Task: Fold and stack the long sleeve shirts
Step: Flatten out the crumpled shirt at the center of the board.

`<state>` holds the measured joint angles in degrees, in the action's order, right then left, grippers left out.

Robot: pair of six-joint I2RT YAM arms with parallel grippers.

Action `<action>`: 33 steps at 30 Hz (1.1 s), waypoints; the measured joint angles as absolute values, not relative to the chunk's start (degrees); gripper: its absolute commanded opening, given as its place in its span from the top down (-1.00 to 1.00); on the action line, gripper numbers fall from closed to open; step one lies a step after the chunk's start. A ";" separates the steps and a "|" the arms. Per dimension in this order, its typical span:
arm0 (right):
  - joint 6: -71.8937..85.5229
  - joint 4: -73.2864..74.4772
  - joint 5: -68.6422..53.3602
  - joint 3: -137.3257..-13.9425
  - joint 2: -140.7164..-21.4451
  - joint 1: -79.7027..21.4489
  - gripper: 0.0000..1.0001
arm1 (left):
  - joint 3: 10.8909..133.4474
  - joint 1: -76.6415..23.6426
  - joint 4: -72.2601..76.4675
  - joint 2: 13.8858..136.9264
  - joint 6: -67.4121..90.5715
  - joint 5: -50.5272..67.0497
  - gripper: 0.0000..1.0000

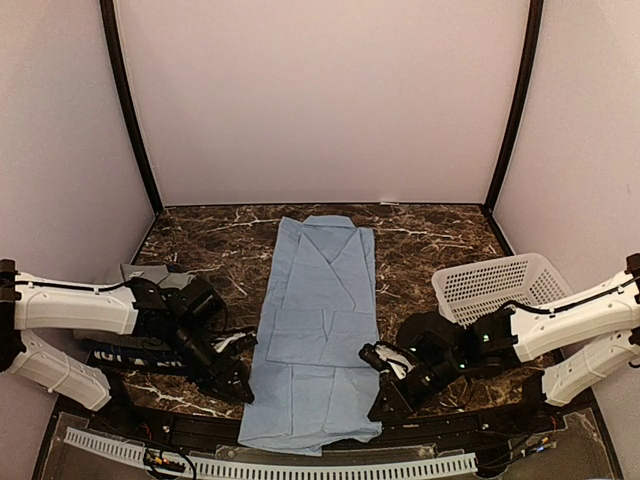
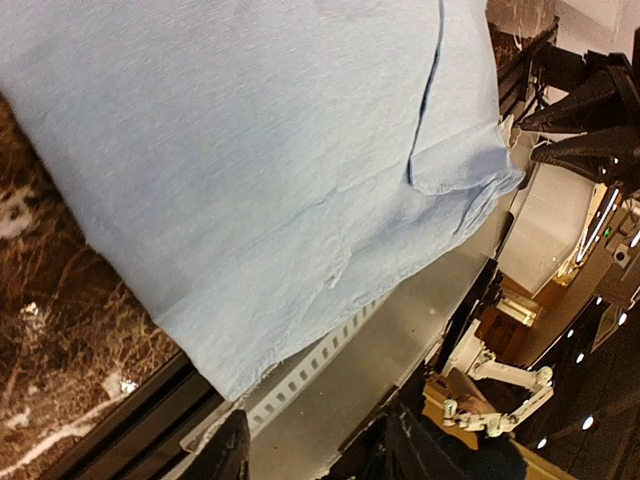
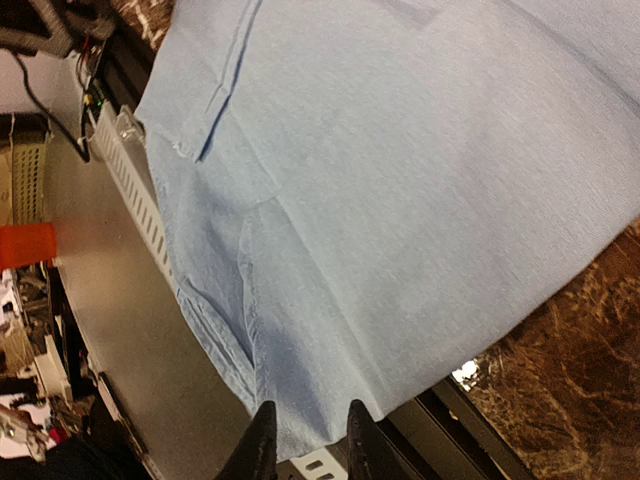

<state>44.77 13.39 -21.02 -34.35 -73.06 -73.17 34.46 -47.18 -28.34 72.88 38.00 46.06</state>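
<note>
The light blue shirt [image 1: 320, 330] lies lengthwise between your two arms.
Folded to a long strip in the middle of the table [image 1: 430, 250], its near hem drapes over the front edge. Your left gripper [image 2: 315, 450] stands well parted beside its left edge, empty. Your right gripper [image 3: 305, 445] (at the right edge) is parted only narrowly over the hem, pinching nothing.

The left arm [image 1: 75, 305] reaches in from the left side, bent at the elbow. Its wrist tips downward, and the left pincer [image 1: 235, 385] hangs low at the near edge of the bench [image 1: 440, 240] with jaws apart. The right arm [image 1: 570, 310] mirrors it from the right. The right pincer [image 1: 385, 405] also points down at the near edge, jaws only narrowly parted.
</note>
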 measured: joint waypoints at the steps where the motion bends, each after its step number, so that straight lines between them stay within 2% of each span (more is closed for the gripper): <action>1: 44.88 14.22 -20.40 -34.57 -73.03 -73.14 0.38 | 34.65 -47.18 -29.04 72.86 37.82 46.00 0.03; 4: 44.69 17.41 -17.74 -36.21 -72.84 -73.17 0.18 | 37.43 -47.18 -32.05 72.86 36.69 44.84 0.01; 7: 44.21 20.21 -13.78 -39.24 -72.44 -72.77 0.14 | 43.22 -47.20 -33.58 73.06 35.99 41.08 0.03; 12: 43.94 20.49 -7.66 -42.78 -72.51 -68.12 0.14 | 51.29 -47.20 -31.77 76.29 36.03 32.18 0.11; 17: 43.03 18.20 -2.39 -45.82 -75.94 -63.86 0.17 | 52.82 -47.20 -24.88 84.62 37.06 25.56 0.18; 24: 40.42 11.88 0.16 -50.41 -86.76 -60.55 0.23 | 54.52 -47.20 -16.23 96.99 38.70 20.73 0.22; 33: 38.81 6.79 -0.12 -50.72 -94.67 -55.05 0.24 | 58.35 -47.16 -7.75 104.71 41.87 19.92 0.22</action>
